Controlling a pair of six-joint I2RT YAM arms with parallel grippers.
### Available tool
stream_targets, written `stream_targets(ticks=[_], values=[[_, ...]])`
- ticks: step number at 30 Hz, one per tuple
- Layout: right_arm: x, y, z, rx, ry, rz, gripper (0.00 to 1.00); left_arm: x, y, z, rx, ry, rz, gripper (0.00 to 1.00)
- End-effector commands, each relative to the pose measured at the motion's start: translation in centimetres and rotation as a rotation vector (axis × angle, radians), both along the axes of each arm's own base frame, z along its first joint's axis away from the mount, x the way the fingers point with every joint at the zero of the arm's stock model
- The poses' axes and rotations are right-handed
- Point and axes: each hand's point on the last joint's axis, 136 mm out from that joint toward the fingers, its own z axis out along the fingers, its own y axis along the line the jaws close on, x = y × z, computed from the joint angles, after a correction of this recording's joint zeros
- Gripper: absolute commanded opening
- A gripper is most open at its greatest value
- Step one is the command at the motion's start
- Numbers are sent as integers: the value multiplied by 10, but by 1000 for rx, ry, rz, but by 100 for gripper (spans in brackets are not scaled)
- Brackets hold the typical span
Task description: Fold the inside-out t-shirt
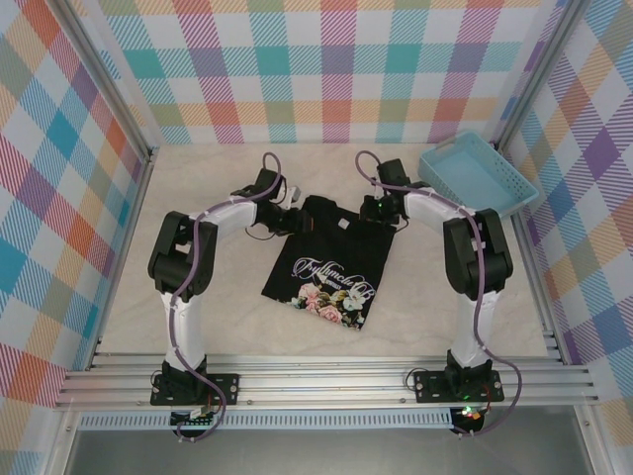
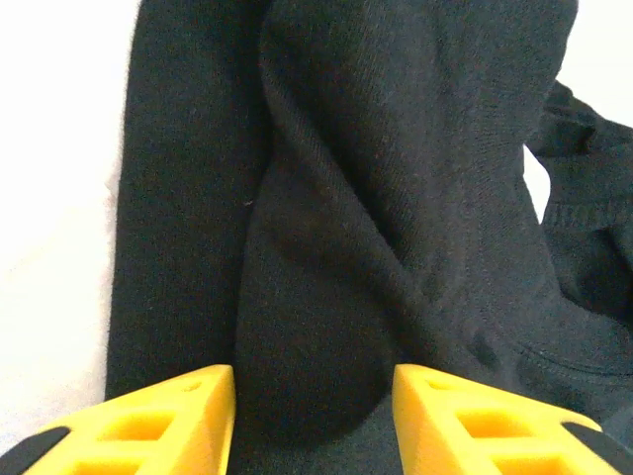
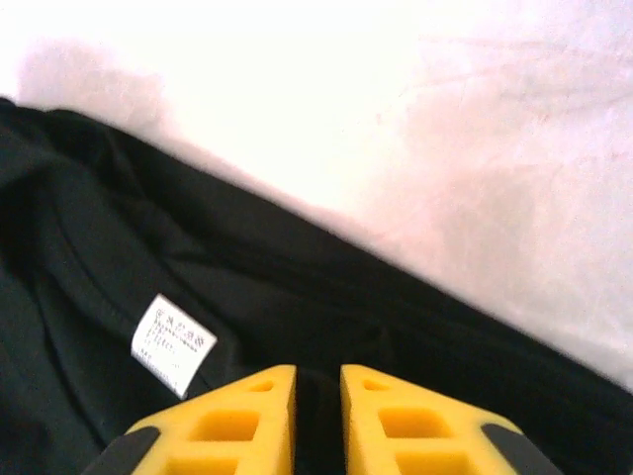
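Note:
The t-shirt (image 1: 331, 259) lies flat mid-table, black, with its flowery print (image 1: 331, 297) at the near end. My left gripper (image 1: 290, 214) sits at the shirt's far left corner. In the left wrist view its yellow fingers (image 2: 188, 416) stand apart with a thick bulging fold of black cloth (image 2: 316, 327) filling the gap between them. My right gripper (image 1: 374, 210) is at the far right corner. Its fingers (image 3: 381, 416) are almost together, with a thin strip of the shirt's edge (image 3: 317, 396) pinched between them. A white care label (image 3: 173, 341) shows just left of them.
A light blue plastic basket (image 1: 475, 178) stands at the back right corner. The table top (image 1: 208, 178) is pale cream, walled by checked panels. Both arms' bases are bolted to the metal rail (image 1: 326, 381) at the near edge.

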Motion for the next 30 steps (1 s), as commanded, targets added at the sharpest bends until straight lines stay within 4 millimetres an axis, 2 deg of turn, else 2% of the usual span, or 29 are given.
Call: stream_targets(ticks=[1, 5, 10, 15, 17, 20, 24, 27, 30], values=[[15, -2, 7, -40, -28, -23, 10, -9, -4, -3, -6, 14, -40, 38], [26, -2, 16, -49, -60, -30, 0, -12, -3, -9, -2, 25, -42, 22], [40, 1, 32, -48, -99, -29, 0, -15, 3, -12, 8, 31, -36, 2], [47, 1, 36, -53, -106, -29, 0, -12, 13, -1, 19, 1, 7, 0], [47, 1, 29, -57, -89, -25, 7, -12, 17, 4, 26, -13, 25, 0], [45, 2, 18, -62, -52, -11, 23, -11, 24, 7, 45, -28, 64, 0], [39, 7, 26, -32, -55, 34, 40, -12, 41, 2, 106, -31, 130, 0], [29, 12, 42, 6, -78, 67, 46, -11, 51, -4, 158, -34, 161, 0], [9, 11, 50, 32, -70, 80, 47, -7, 59, -3, 196, -52, 197, 3]])
